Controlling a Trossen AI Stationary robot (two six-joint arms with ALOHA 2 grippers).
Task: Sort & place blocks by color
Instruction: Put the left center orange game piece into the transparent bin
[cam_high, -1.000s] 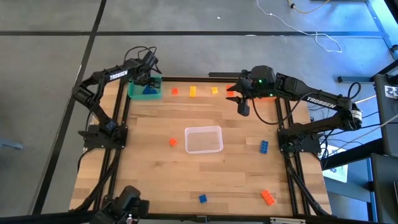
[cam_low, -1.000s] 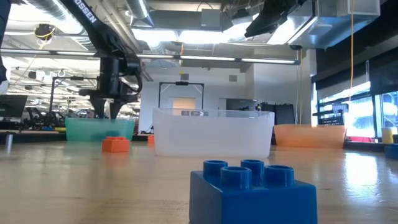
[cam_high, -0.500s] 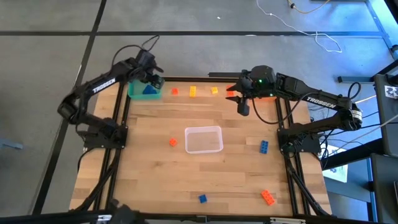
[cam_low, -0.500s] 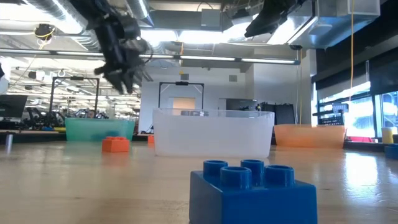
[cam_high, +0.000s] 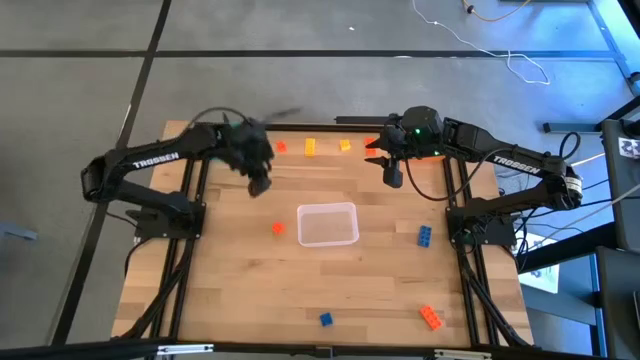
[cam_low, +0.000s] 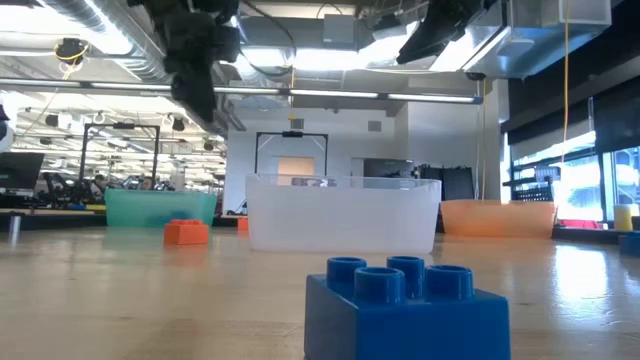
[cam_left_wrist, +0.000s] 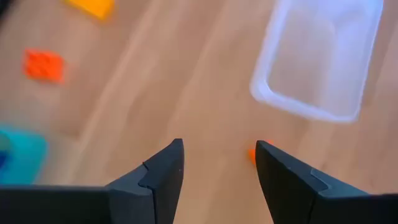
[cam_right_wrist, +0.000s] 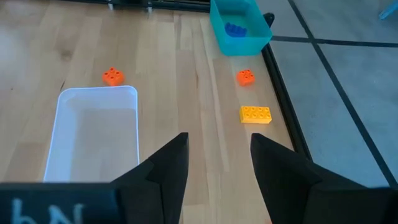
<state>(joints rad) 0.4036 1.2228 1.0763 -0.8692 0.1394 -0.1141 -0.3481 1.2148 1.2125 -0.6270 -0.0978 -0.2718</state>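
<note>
Item: studded plastic blocks, unsorted on a pale wood-grain bench (cam_high: 240, 300): small orange block (cam_high: 278, 228) beside the clear, smooth-walled rectangular bin (cam_high: 328, 224) at mid-bench; yellow block (cam_high: 311, 147) along the far edge; blue blocks (cam_right_wrist: 235, 28) already in the teal bin (cam_right_wrist: 240, 26) at the far left corner. Left end effector (cam_left_wrist: 217, 165), empty with fingers parted, is held over the left-centre; right end effector (cam_right_wrist: 217, 158), likewise parted and empty, waits near the far right edge. Risk, judged: a hard, glossy block may be nudged aside or the light clear bin knocked by an off-centre descent.
</note>
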